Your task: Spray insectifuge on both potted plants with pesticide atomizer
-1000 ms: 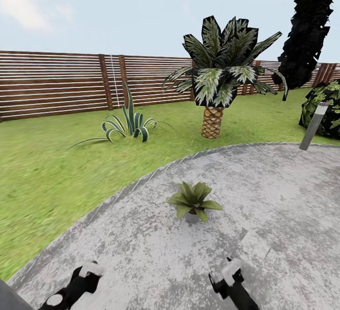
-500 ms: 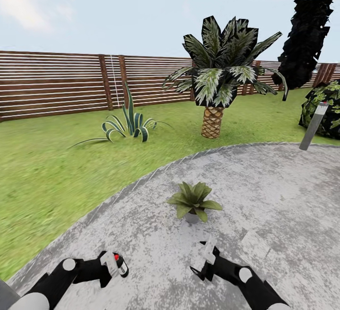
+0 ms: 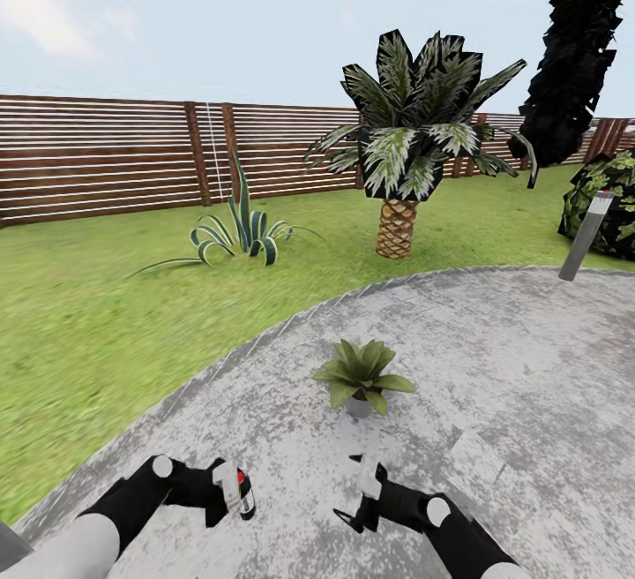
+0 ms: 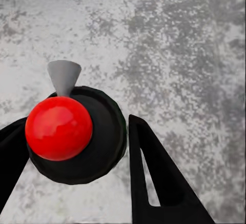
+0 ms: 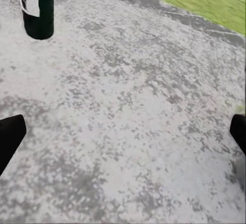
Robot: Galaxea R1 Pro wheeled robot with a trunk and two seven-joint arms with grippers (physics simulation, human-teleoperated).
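One potted plant (image 3: 360, 372), a low green rosette in a tiny grey pot, stands on the round grey patio (image 3: 494, 358) of the garden. The pesticide atomizer (image 3: 244, 491) is dark with a red top and sits in my left gripper (image 3: 236, 495), low and to the left of the plant. From the left wrist, the atomizer (image 4: 72, 131) shows its red ball, black body and grey nozzle, with my left gripper (image 4: 72, 127) shut on it. My right gripper (image 3: 357, 498) hovers just in front of the plant. Seen from its own wrist, the right gripper (image 5: 123, 131) is open over bare paving.
Green lawn (image 3: 97, 323) surrounds the patio, backed by a brown slatted fence (image 3: 106, 155). A striped agave (image 3: 240, 235) and a palm (image 3: 401, 164) stand beyond. A grey post (image 3: 586, 235) and a dark bush (image 3: 613, 199) are at the right. The atomizer's black-and-white body (image 5: 38, 6) appears from the right wrist.
Both arms have reached further forward into view. The left gripper moved right with the atomizer, whose red top now shows. The right gripper shifted left, toward the middle.
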